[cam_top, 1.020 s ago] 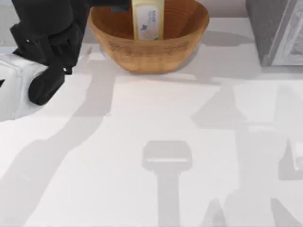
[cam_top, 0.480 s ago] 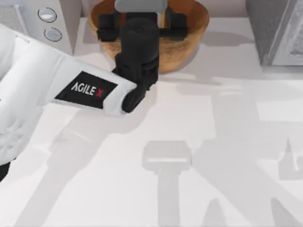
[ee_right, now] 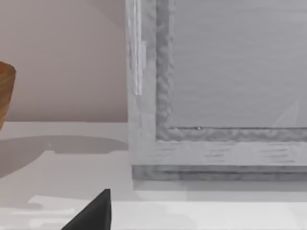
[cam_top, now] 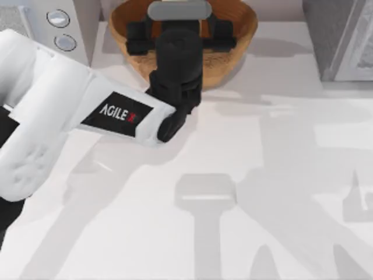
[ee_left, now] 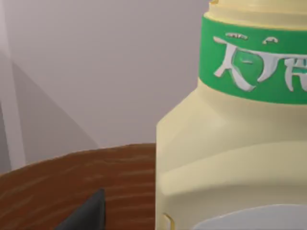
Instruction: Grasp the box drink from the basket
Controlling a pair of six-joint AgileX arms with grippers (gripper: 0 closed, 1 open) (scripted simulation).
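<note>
The brown ribbed basket [cam_top: 233, 58] stands at the table's back middle. My left arm reaches over it from the left, and its black left gripper [cam_top: 178, 26] hangs above the basket's inside, covering the box drink from above. In the left wrist view the box drink [ee_left: 230, 158] is very close: a pale yellow carton with a green printed band near its top, standing in front of the basket's brown far rim [ee_left: 72, 172]. One dark fingertip [ee_left: 91, 213] shows far to one side of it, not touching it, so the jaws stand open. My right gripper is parked; one fingertip [ee_right: 96, 211] shows.
A grey-white microwave [cam_top: 52, 23] with two round knobs stands at the back left, close to the left arm. A grey cabinet-like block [cam_top: 344, 41] fills the back right corner, seen near in the right wrist view [ee_right: 216, 96]. The basket's edge [ee_right: 5, 91] shows there too.
One second ago the left arm was left of the basket and the carton showed from above. It swung over the basket, covering the carton, then shifted slightly right and toward the front.
</note>
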